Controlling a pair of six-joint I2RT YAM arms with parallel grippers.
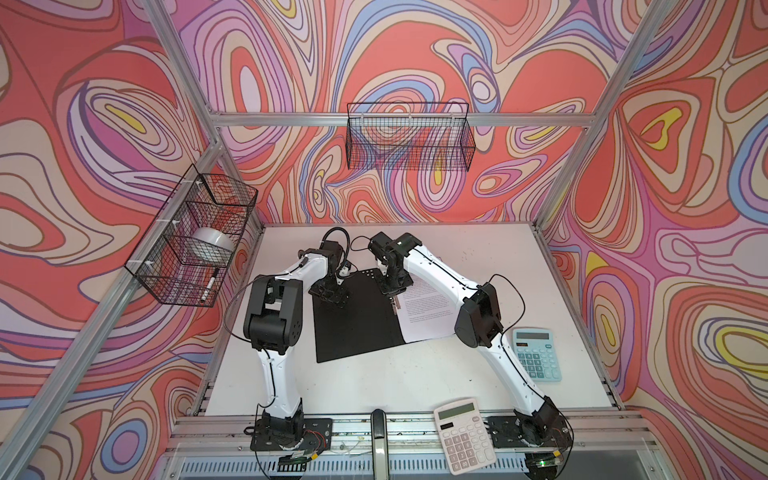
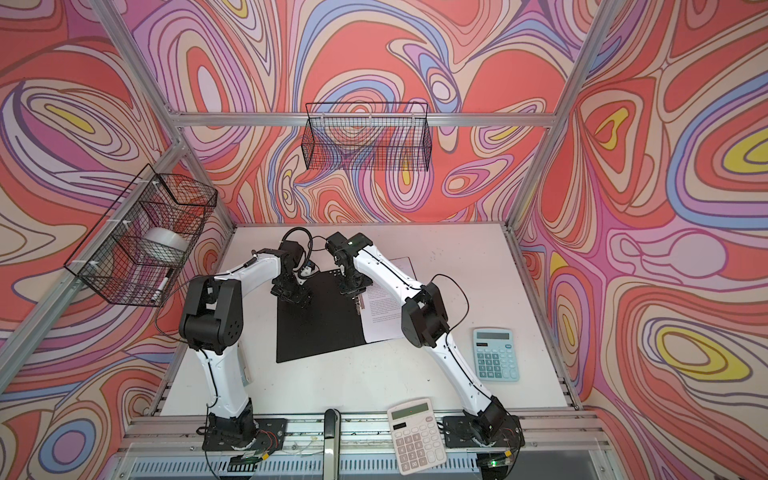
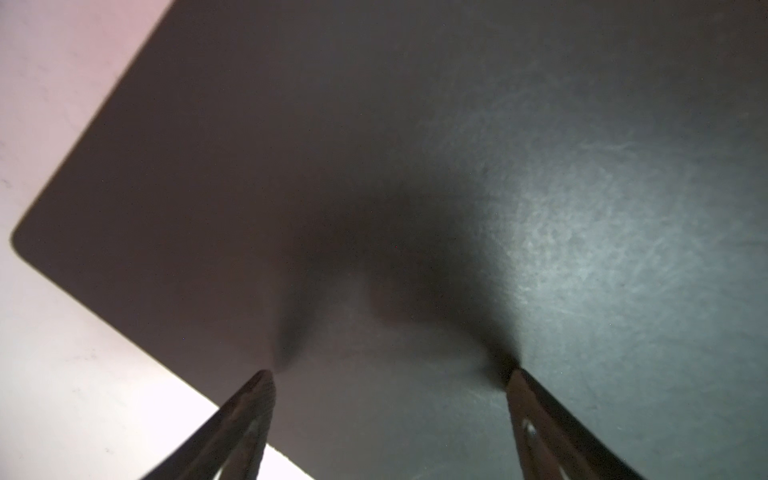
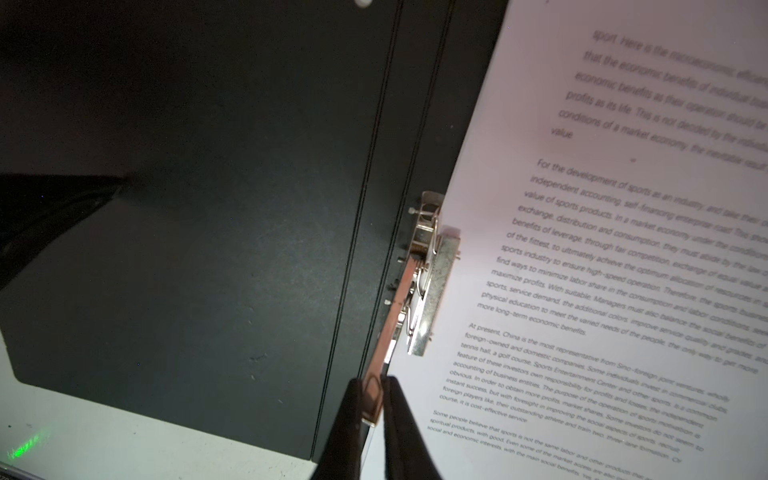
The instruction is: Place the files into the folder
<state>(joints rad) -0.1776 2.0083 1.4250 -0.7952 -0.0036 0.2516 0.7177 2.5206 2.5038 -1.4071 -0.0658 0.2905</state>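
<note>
Right wrist view: the right gripper (image 4: 372, 392) is seen clamped on the lever end of the silvery metal spine clip (image 4: 428, 286), whose bar overlaps the loose white printed paper files (image 4: 623, 249), already laid inside the thin open black-lined folder (image 4: 208, 249). The left gripper (image 3: 390, 370) is spread wide, tips apparently pressed on the bare black cover. The sheets are judged light, limp, easily creased; the stiff lever is the better hold. A flat white table (image 1: 374, 386) is enclosed by swirl-patterned walls (image 1: 415, 62).

Top views bright, warped; wrist views dim, blurred; folder (image 3: 582, 232) sheen.
</note>
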